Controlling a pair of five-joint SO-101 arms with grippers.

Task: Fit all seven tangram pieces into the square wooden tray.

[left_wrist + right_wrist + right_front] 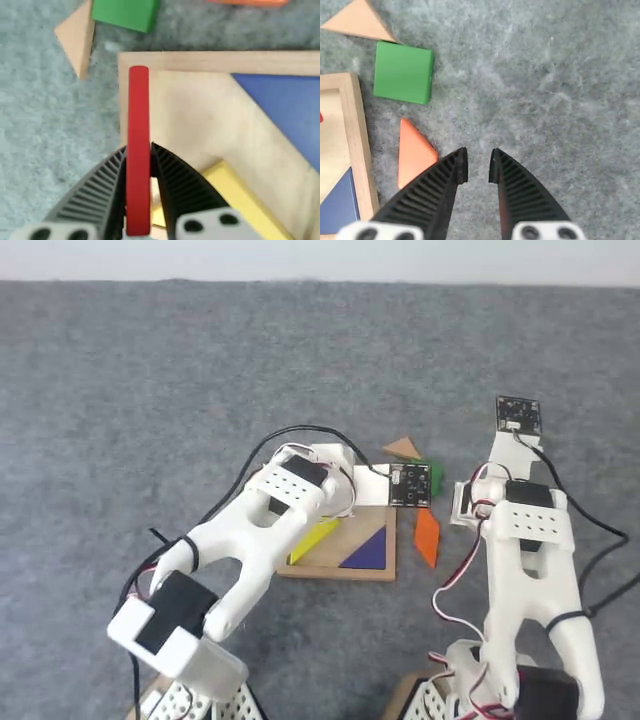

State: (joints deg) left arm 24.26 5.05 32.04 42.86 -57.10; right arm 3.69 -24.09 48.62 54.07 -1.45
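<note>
Left wrist view has the left gripper (138,148) closest, its jaws clamped on a red piece (138,100) that is held on its thin edge and points away from the camera. The red piece's far end reaches the corner of the tray (200,61), just inside the rim; whether it touches the tray floor I cannot tell. Beside the jaws a yellow piece (235,195) lies flat in the tray, and beyond it a blue piece (285,105) lies against the far rim. Outside that corner, on the carpet (45,130), sit a tan triangle (77,37) and a green piece (125,12), near each other. Right wrist view has the right gripper (477,162) over bare carpet, its jaws a small way apart with nothing between them. An orange piece (412,152) lies just beside it, between the gripper and the tray's rim. Farther off come the green piece and then the tan triangle, almost touching at a corner. High view puts the tray in front of the left arm (260,540), with the right arm (530,560) off to its side.
</note>
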